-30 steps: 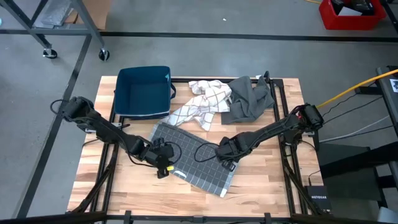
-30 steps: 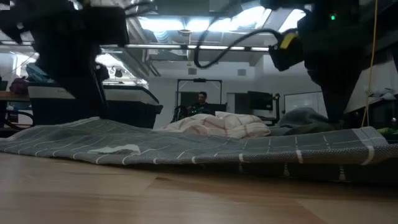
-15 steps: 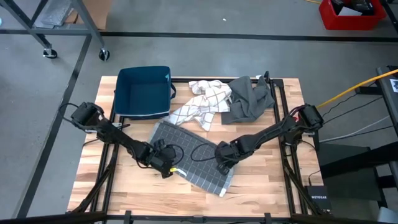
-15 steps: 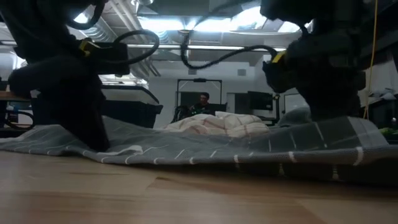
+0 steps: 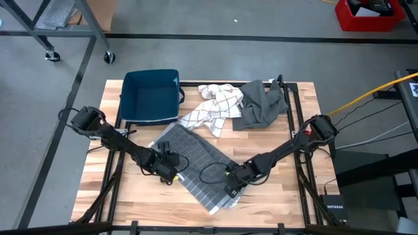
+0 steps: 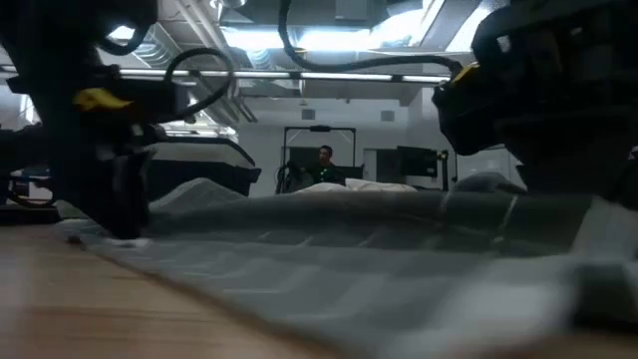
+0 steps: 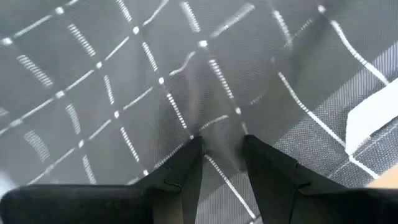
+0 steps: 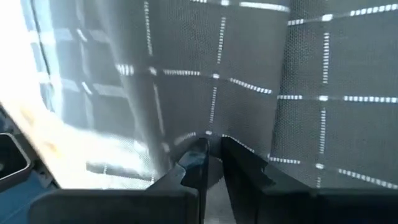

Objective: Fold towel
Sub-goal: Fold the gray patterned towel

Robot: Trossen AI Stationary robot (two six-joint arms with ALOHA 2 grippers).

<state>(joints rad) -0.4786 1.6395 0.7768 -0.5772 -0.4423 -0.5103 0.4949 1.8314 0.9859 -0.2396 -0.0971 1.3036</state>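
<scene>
A grey towel (image 5: 196,163) with a white grid lies slantwise across the middle of the wooden table, from near the blue bin to the near edge. My left gripper (image 5: 171,173) stands at its left edge, part open at the cloth (image 7: 155,81). My right gripper (image 5: 230,187) is at its near right part, shut on the cloth (image 8: 280,74). In the low view the towel (image 6: 349,239) runs between the two arms and sags toward the table. My left gripper holds its two fingers apart at the towel close to the left edge (image 7: 219,134), not far from a white label (image 7: 373,115). The fingers slant down from above. One layer or several, I cannot tell. The cloth around them is spread flat. My right gripper pinches a raised ridge of the towel (image 8: 211,134) between its two fingers, which stand close together. It slants down from above. The cloth stands up in folds around the fingers and falls to the table (image 8: 37,134) beside them.
A dark blue bin (image 5: 151,96) stands at the far left of the table. A white checked cloth (image 5: 212,108) and a dark grey cloth (image 5: 261,104) lie crumpled along the far edge. Bare wood (image 5: 281,189) shows at the near right and near left.
My right gripper has gone down and toward the table's near edge, turning as it went and drawing the towel's right part with it. The towel is now a narrower, longer strip. My left gripper has sunk lower at the left edge and stays part open at the cloth.
</scene>
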